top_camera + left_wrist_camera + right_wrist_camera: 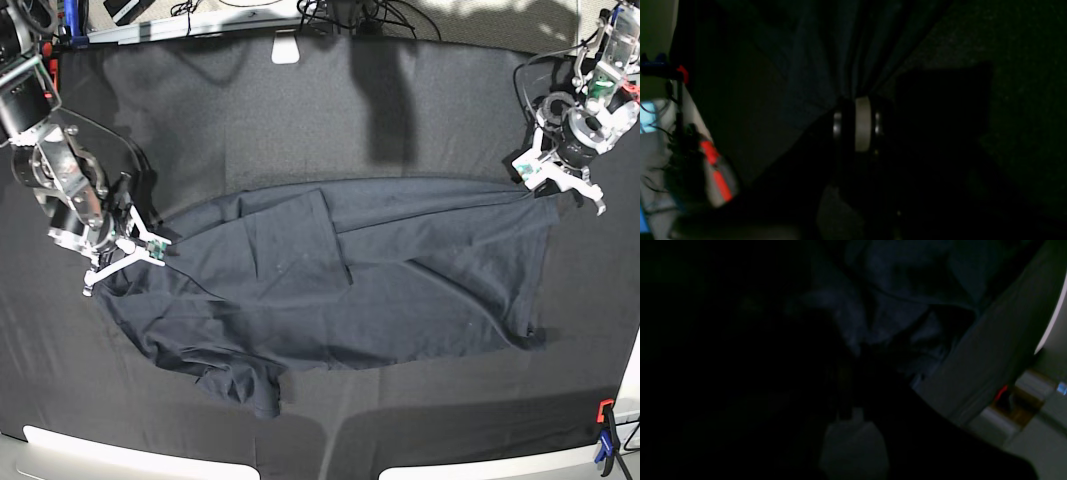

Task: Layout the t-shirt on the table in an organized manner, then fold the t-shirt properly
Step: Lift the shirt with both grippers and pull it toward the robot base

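The dark t-shirt (400,280) lies spread wide and wrinkled across the black table (300,100), one sleeve folded over near its middle. My left gripper (550,188) is at the shirt's right end. In the left wrist view the t-shirt (826,50) fans out in pleats from that gripper (858,100), which is shut on it. My right gripper (135,250) sits at the shirt's left edge. The right wrist view is very dark, and there bunched t-shirt cloth (880,313) gathers into the right gripper (853,360), which looks shut on it.
A red and blue clamp (605,440) grips the table's near right corner. A small white object (286,47) and cables (350,15) lie at the far edge. Another red-handled clamp (715,170) shows in the left wrist view. The table's pale front edge (130,450) runs below.
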`<action>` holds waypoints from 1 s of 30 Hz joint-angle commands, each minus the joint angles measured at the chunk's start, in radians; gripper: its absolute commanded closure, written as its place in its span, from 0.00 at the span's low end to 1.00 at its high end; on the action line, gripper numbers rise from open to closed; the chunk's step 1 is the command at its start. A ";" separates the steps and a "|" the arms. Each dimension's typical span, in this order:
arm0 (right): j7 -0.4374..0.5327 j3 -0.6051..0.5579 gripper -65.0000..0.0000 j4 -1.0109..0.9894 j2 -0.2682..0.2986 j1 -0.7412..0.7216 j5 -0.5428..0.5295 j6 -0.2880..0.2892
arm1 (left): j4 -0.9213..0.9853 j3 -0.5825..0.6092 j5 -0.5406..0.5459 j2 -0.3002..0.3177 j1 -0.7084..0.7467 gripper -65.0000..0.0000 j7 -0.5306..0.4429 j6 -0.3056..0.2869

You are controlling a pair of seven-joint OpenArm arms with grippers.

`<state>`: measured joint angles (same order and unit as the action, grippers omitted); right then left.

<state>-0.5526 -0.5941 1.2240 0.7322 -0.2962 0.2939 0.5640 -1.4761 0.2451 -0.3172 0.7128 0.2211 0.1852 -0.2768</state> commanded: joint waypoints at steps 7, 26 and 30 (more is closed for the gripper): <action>-0.049 0.031 1.00 0.121 0.203 0.071 -0.141 -0.022 | -0.100 -0.010 0.090 0.043 0.052 1.00 0.056 0.004; -0.093 0.519 1.00 0.517 0.290 0.764 -0.171 -0.021 | -0.250 -0.011 0.124 0.180 0.430 1.00 0.181 0.124; -0.101 0.578 1.00 0.555 0.289 0.891 -0.166 -0.021 | -0.294 -0.011 0.123 0.212 0.508 1.00 0.181 0.124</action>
<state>-0.6136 -0.0319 1.7725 0.9924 0.5987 0.1001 0.5556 -1.7691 0.2394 -0.1913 0.9077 0.7128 0.3183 -0.1432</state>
